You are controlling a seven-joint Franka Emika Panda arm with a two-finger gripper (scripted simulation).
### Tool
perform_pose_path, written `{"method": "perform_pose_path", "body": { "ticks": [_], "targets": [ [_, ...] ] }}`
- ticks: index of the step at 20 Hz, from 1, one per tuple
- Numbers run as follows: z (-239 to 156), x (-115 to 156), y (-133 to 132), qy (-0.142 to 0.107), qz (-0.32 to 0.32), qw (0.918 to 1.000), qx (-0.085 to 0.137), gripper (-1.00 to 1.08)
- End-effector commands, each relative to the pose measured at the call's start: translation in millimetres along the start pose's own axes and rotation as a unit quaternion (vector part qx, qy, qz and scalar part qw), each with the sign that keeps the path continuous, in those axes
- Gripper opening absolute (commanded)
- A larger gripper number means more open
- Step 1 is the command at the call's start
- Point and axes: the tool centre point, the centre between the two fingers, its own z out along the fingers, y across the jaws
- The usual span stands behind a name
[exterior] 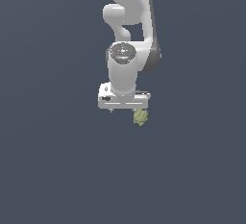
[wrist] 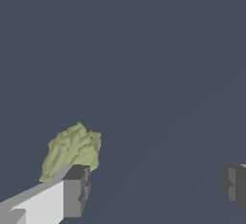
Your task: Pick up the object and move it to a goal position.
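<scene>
The white gripper (exterior: 126, 110) is hanging with its jaws spread wide, released, while the olive chunk (exterior: 140, 117) is sitting at its four o'clock.

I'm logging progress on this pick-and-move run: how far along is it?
Done: the tool has reached the olive object. In hand: lining up; the fingers stand wide apart, with the object beside one finger, not between them. Left: centring, closing, lifting and carrying. No goal marker is visible.
</scene>
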Motion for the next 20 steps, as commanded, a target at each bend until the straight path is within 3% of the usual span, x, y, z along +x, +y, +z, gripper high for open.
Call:
{"method": "perform_pose_path", "body": {
  "ticks": [1, 10, 20],
  "targets": [
    [0.0, 0.0, 0.0, 0.0, 0.0, 1.0, 0.0, 1.0],
    [-1.6, 6.5, -14.9, 0.005, 0.009, 0.9998, 0.018, 1.0],
    [2.7, 4.2, -20.6, 0.006, 0.024, 0.9996, 0.016, 1.0]
  ]
}}
